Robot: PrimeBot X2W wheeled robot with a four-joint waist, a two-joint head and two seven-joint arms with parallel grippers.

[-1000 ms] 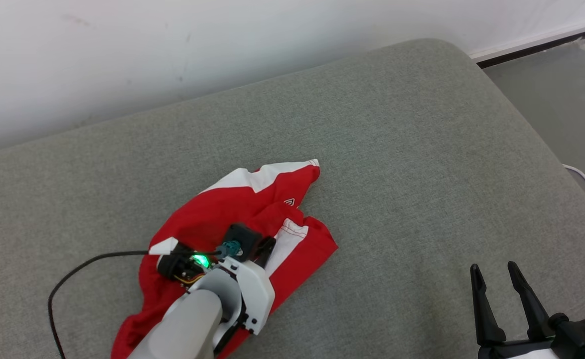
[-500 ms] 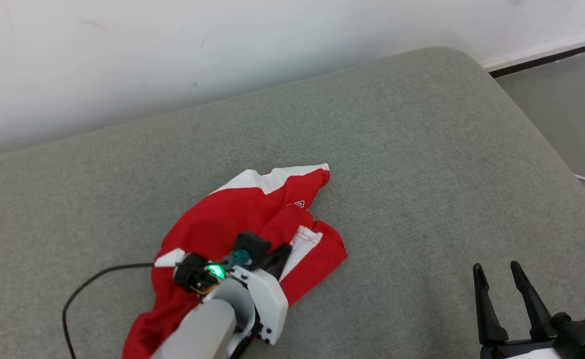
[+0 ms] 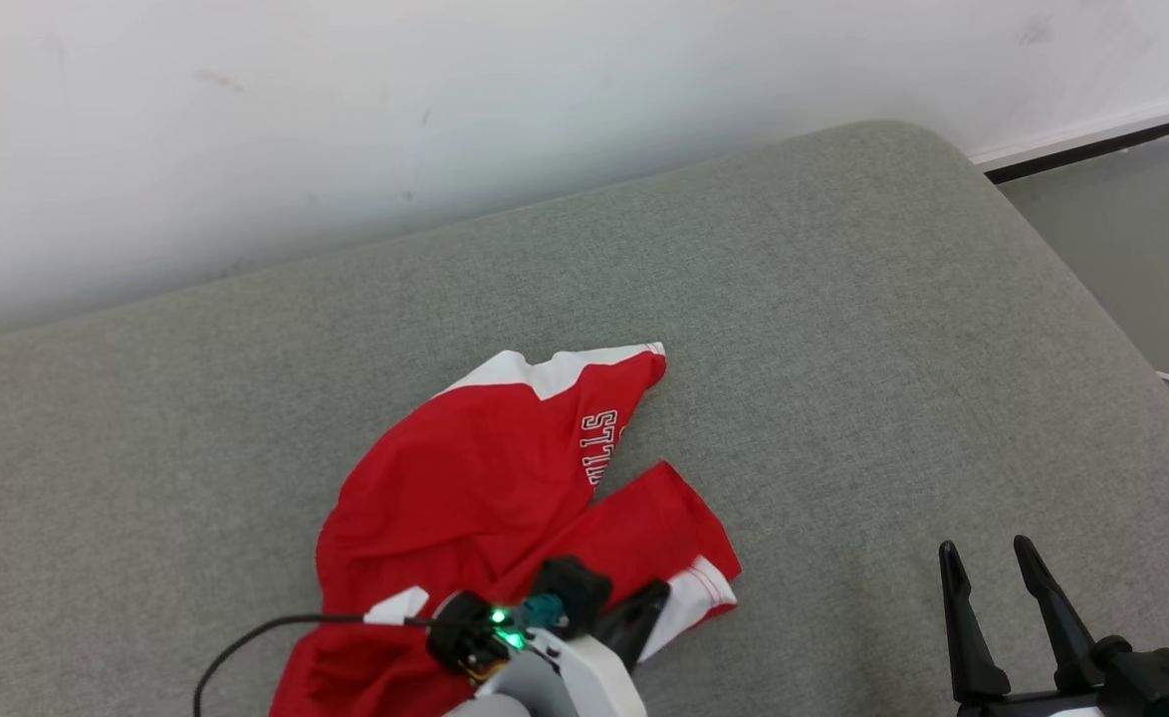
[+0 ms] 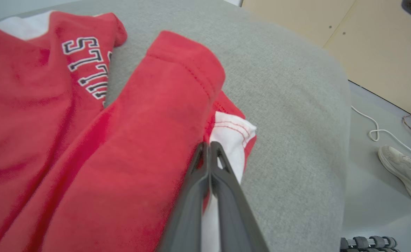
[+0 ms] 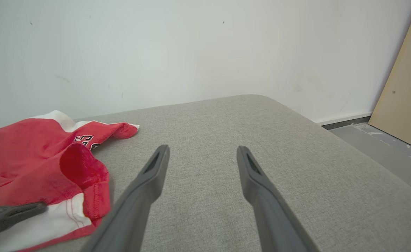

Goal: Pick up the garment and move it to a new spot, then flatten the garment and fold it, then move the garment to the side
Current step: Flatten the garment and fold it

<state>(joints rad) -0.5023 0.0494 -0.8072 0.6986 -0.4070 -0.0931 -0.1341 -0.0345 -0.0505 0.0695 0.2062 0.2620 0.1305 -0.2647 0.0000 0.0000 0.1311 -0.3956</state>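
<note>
The red-and-white garment (image 3: 465,468) lies crumpled on the near-left part of a grey fabric cushion (image 3: 843,299), its lettering showing. The left gripper (image 4: 209,147) is pinched tight on the garment where the red sleeve meets the white hem. The right gripper (image 3: 983,548) hangs over bare cushion well to the garment's right, fingers spread wide with nothing between them. A scuffed white wall (image 3: 445,100) backs the cushion. To the right are grey floor (image 3: 1142,229), a beige panel (image 5: 401,87) and a white cord (image 4: 373,129) (a person's shoe (image 4: 401,171) stands nearby).
</note>
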